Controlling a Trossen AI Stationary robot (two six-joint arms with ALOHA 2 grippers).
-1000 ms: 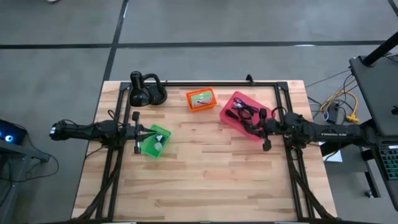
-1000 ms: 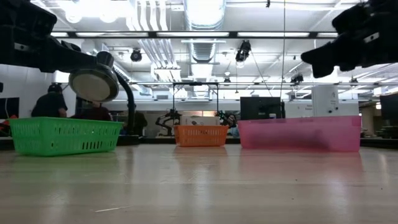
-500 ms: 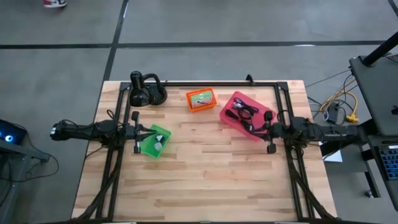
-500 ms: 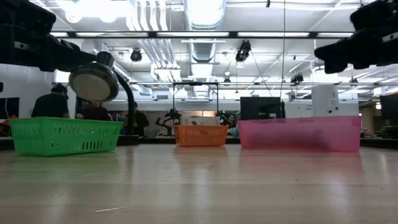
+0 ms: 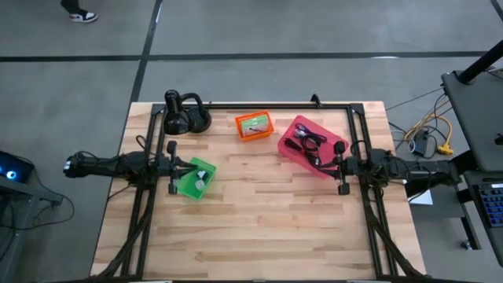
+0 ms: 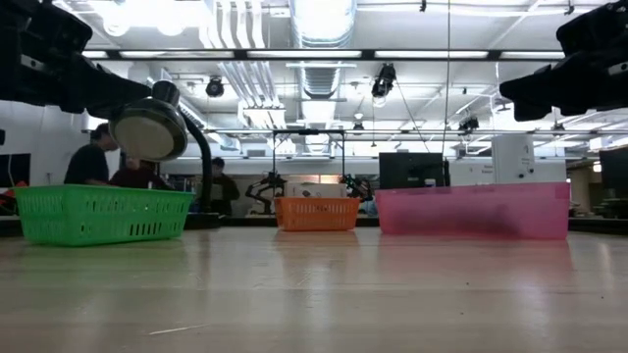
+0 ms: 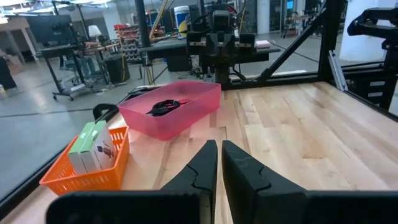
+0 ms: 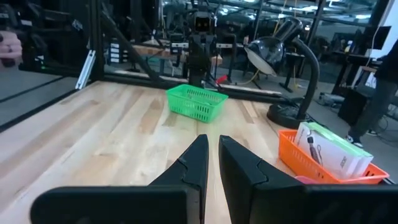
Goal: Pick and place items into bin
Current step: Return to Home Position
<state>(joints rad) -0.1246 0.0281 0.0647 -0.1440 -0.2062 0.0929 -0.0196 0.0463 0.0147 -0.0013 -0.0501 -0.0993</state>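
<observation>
Table: wood planks, carrying green basket, orange basket, pink bin, lamp.
Room: person beyond, ceiling lights lit.
Left gripper: fingers together.
Right gripper: fingers together.

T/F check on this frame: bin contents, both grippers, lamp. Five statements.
1. Black cables lie in the pink bin. True.
2. The orange basket is empty. False: green packets stand in it.
3. The right gripper holds a cable. False: it is shut on nothing, beside the pink bin.
4. The left gripper is shut, by the green basket. True.
5. The lamp stands between the orange basket and the pink bin. False: it stands on the orange basket's other side, away from the bin.
</observation>
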